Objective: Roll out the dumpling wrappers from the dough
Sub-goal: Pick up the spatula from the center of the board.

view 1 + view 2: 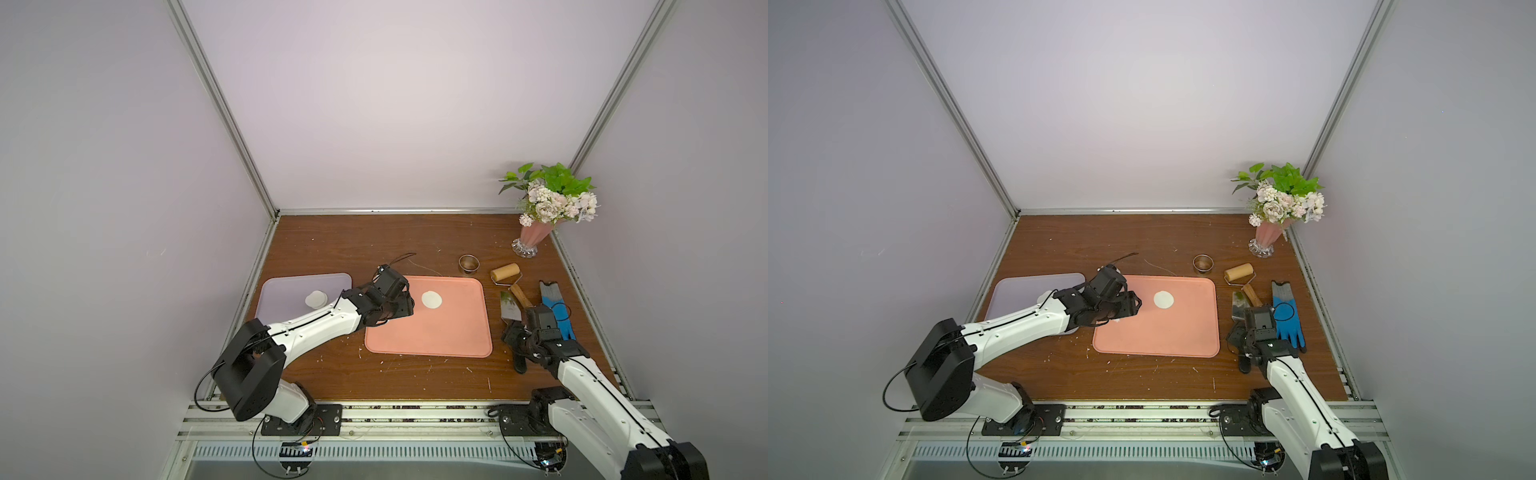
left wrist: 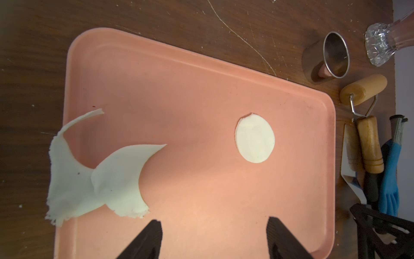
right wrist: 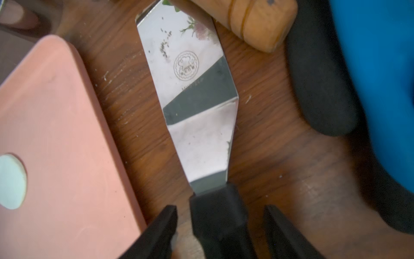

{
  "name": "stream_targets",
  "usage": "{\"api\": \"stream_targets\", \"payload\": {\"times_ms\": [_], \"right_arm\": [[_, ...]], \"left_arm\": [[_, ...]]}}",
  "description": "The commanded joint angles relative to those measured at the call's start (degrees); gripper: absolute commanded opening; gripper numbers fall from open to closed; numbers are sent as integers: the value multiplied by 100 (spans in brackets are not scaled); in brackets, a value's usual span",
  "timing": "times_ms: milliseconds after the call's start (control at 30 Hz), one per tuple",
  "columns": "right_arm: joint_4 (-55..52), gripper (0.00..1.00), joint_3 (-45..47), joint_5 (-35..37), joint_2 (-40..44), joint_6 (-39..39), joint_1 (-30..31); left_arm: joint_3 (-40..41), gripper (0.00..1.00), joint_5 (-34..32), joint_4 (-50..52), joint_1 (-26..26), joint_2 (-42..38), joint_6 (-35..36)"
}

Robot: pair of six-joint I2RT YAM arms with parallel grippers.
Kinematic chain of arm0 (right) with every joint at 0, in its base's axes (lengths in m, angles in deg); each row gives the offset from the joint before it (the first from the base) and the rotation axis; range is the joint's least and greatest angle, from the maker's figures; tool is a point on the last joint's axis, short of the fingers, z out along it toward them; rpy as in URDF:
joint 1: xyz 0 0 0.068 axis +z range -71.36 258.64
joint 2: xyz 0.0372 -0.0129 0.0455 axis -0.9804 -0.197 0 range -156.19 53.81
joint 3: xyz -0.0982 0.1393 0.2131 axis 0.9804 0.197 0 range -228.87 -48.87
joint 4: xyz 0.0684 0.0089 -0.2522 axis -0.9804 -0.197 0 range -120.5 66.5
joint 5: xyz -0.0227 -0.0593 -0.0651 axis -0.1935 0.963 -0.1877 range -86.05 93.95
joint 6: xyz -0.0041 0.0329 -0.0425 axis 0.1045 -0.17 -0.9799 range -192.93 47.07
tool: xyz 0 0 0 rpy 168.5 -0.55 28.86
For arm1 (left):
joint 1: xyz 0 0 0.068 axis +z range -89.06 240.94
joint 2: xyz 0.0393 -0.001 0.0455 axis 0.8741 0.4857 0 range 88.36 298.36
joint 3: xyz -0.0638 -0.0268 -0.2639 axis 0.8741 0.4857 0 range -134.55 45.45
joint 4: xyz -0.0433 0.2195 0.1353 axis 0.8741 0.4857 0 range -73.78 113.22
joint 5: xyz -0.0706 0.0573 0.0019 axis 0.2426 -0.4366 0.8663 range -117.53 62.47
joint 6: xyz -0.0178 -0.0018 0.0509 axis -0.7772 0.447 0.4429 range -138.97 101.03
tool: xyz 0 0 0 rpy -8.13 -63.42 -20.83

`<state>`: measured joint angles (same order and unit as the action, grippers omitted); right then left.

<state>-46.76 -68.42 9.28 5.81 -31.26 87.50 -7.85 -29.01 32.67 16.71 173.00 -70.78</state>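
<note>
Left wrist view gives you what the top views mostly hide: a ragged scrap of thin white dough with curved notches, draped over the rim of the pink tray near the left gripper, whose jaws stand apart and empty. One smooth round dumpling wrapper lies flat on that tray. A pile of wrappers sits on the lavender tray, though the left arm covers it in a top view. Your right gripper straddles the black handle of the steel spatula, jaws parted with a gap each side.
</note>
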Motion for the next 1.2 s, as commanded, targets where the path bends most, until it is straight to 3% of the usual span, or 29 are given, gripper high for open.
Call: {"api": "stream_targets", "payload": {"times_ms": [0,233,533,767,1167], "right_arm": [[-124,63,-49,-79,26,95,-1],[-144,64,9,-200,-155,102,149],[-335,49,55,-37,-35,298,430],[-417,29,26,-59,36,338,649],[-906,23,-382,-229,836,195,933]], "left_arm": [[-82,71,38,-54,-41,70,67],[-18,71,75,-176,-44,95,59],[-44,71,139,-318,-41,172,81],[-118,71,130,-327,-40,191,136],[-485,68,88,-127,-40,220,231]]}}
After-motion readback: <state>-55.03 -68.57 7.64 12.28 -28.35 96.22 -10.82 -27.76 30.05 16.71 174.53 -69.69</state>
